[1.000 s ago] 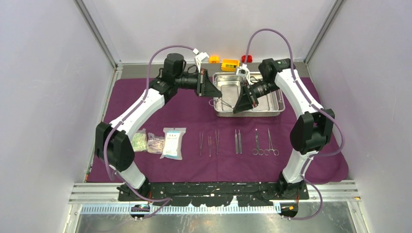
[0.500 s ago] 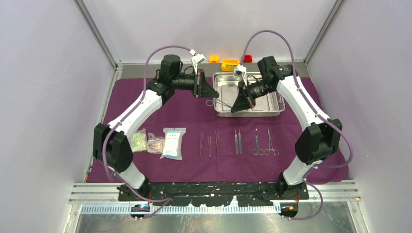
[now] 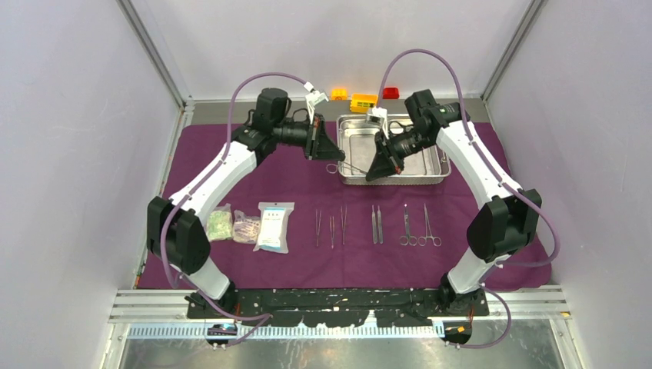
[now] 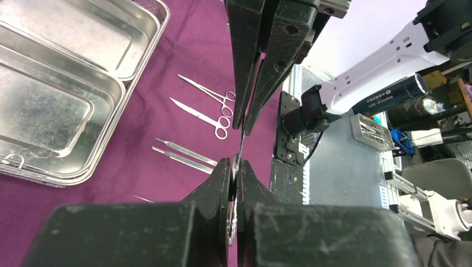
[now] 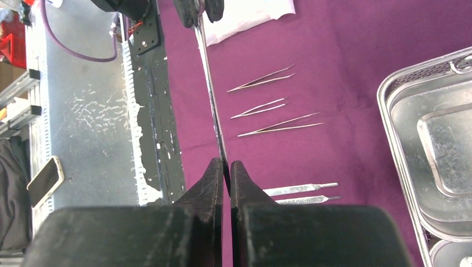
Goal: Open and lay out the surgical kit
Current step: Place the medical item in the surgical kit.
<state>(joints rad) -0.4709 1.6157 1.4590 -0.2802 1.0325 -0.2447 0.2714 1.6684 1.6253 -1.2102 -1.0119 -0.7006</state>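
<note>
A thin steel ring-handled instrument hangs in the air over the left rim of the steel tray. It spans both grippers. My left gripper is shut on its ring end, and the shiny metal shows between the fingers. My right gripper is shut on the thin shaft, with the jaws pinched round it. The purple cloth lies spread out. On it, in a row, are tweezers, two flat handles and scissors and clamps. Left of them lie the packets.
Yellow, orange and red toy bricks sit behind the tray, off the cloth. Grey walls close in both sides and the back. The arm bases and a metal rail run along the near edge.
The right gripper's jaws have closed on the instrument's shaft. Both grippers and the instrument have hardly moved.
</note>
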